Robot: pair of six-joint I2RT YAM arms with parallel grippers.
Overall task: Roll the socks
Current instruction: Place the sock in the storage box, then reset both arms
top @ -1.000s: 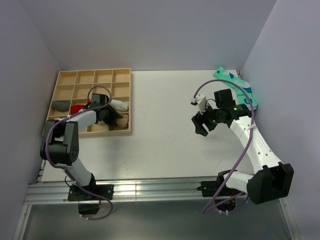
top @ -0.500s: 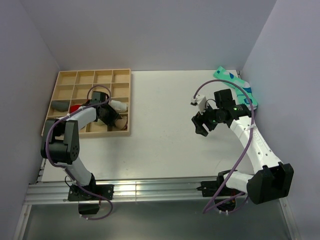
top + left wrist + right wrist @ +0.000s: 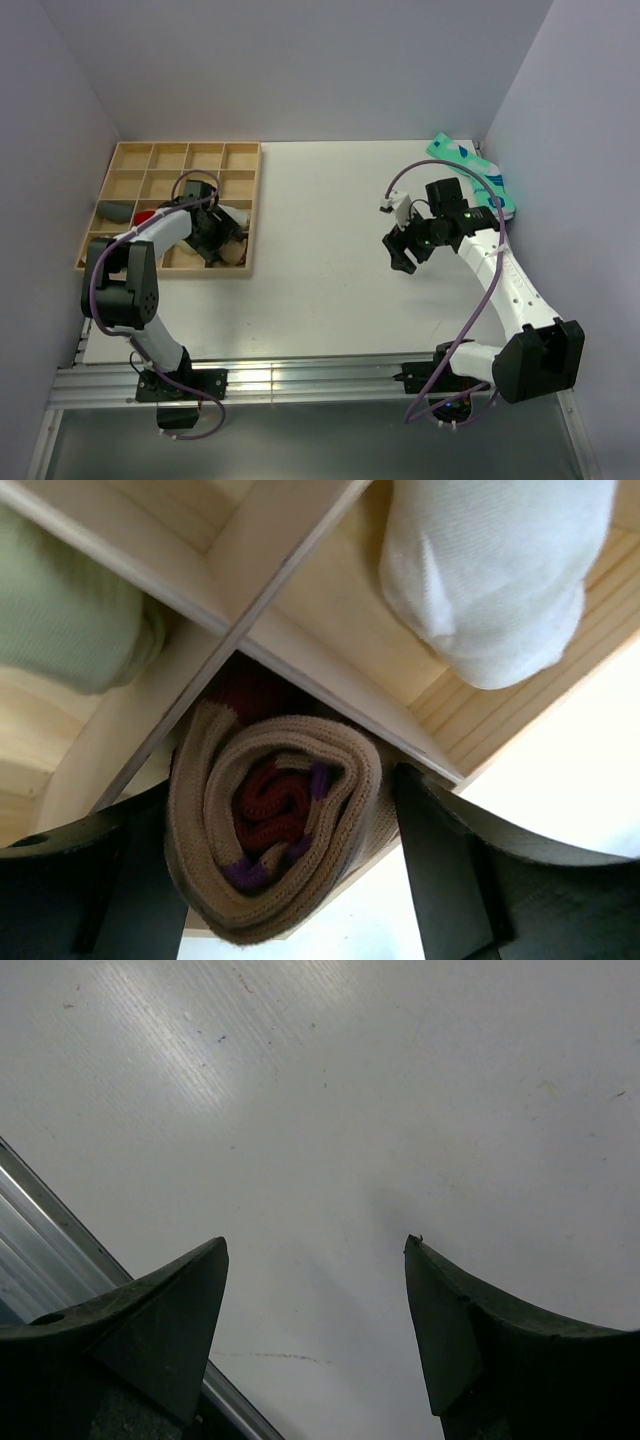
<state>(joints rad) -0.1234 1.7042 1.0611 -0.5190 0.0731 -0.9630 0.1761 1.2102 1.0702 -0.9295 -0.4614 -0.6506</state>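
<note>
The left gripper [image 3: 283, 792] has its jaws spread either side of the rolled tan knit sock [image 3: 275, 845] with a maroon core, which lies in an edge compartment of the pale wooden divided tray [image 3: 270, 540]. The pale olive-green sock [image 3: 60, 610] fills a neighbouring compartment. The right gripper [image 3: 317, 1243] gapes wide above the white table [image 3: 400, 1080].

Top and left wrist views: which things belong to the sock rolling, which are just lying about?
Job:
- rolled tan-and-maroon sock in the wooden tray
- pale green sock, neighbouring compartment
- left gripper, jaws either side of the roll
- white sock
- red sock in the tray

Lying about:
- teal packet, far right
- right gripper, open, holding nothing
</note>
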